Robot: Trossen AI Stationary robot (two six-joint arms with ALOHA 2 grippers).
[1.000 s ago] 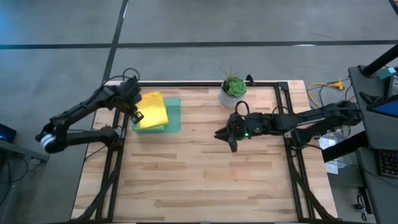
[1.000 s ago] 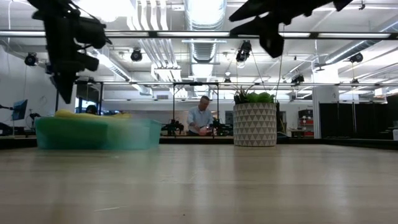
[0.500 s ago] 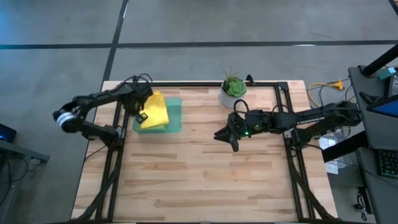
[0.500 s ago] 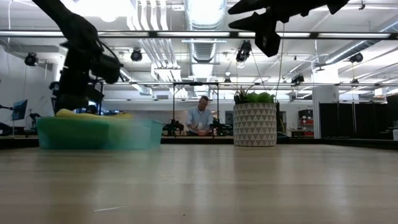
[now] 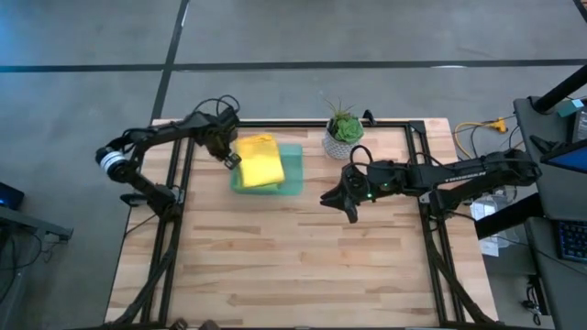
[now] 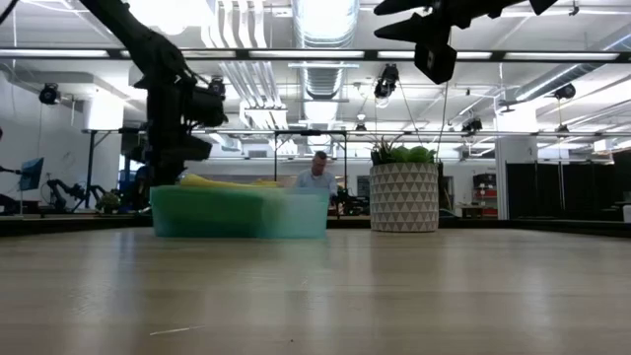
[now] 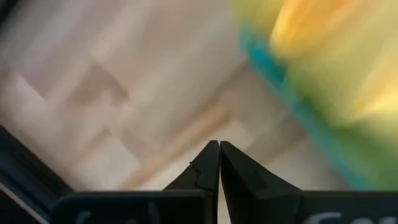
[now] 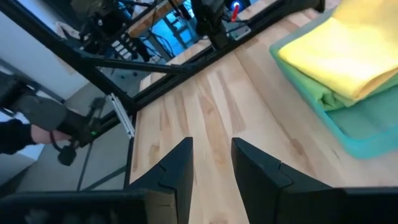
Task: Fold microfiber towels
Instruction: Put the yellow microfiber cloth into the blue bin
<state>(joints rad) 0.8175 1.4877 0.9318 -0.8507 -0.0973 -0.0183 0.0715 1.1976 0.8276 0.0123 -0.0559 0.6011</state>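
The folded microfiber towels (image 5: 260, 159), yellow on top of lime green, lie stacked in a see-through green tray (image 5: 292, 174) toward 11 o'clock on the wooden bench (image 5: 293, 266). The left end effector (image 5: 229, 158) sits at the tray's 9 o'clock edge, just beside it, with its fingers pressed fully together and gripping nothing. The right end effector (image 5: 341, 201) hovers above the bench at about 1 o'clock, well apart from the tray, its fingers a narrow way apart and empty, with a small potted plant (image 5: 343, 133) near it toward 12 o'clock.
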